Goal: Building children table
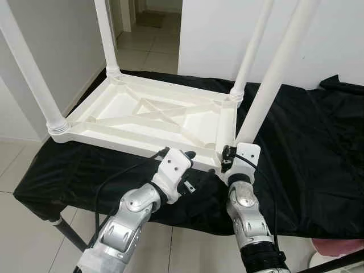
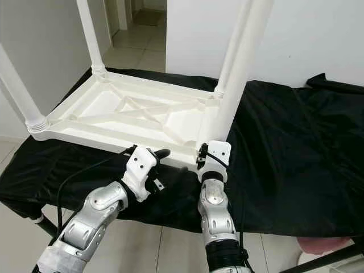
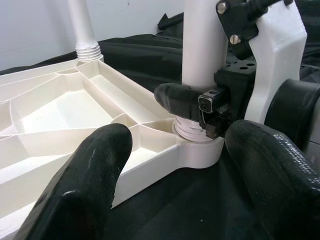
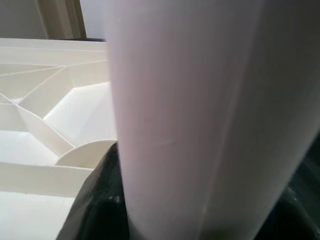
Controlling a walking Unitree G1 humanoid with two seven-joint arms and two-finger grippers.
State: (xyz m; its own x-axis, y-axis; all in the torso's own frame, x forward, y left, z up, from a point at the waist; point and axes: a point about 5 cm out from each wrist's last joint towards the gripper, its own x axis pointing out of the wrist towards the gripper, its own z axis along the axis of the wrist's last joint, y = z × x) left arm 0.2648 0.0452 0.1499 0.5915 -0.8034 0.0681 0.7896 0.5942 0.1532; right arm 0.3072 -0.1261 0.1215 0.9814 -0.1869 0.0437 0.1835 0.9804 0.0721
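Across the centre of the frame, a white plastic children's table [image 1: 153, 116] lay upside down on a bench draped in black cloth [image 1: 307, 159], its ribbed underside facing up. Four white legs rose from its corners: one at the far left corner [image 1: 107, 40], one at the near left corner [image 1: 31, 74], one at the far right corner [image 1: 253, 45], and the near right leg [image 1: 278, 74] just right of centre.

The right gripper [image 1: 230, 153] was clamped around the base of the near right leg, just above the threaded collar where the leg met the corner socket. In the left wrist view one of its black fingers [image 3: 175, 99] wrapped the front of the leg, and the right wrist view showed the leg pressed close against the camera. The right arm [image 1: 250, 222] rose from the bottom of the frame, right of centre.

The left gripper [image 1: 185, 156] sat at the near long edge of the tabletop, just left of that corner. Its fingers [image 3: 85, 185] were spread apart and held nothing. They stood on either side of the table's near right corner, one at the rim and one over the black cloth.

A tiled floor [image 1: 142, 45] and an open doorway showed at the upper left, beyond the bench. A white wall [image 1: 335, 34] filled the upper right.
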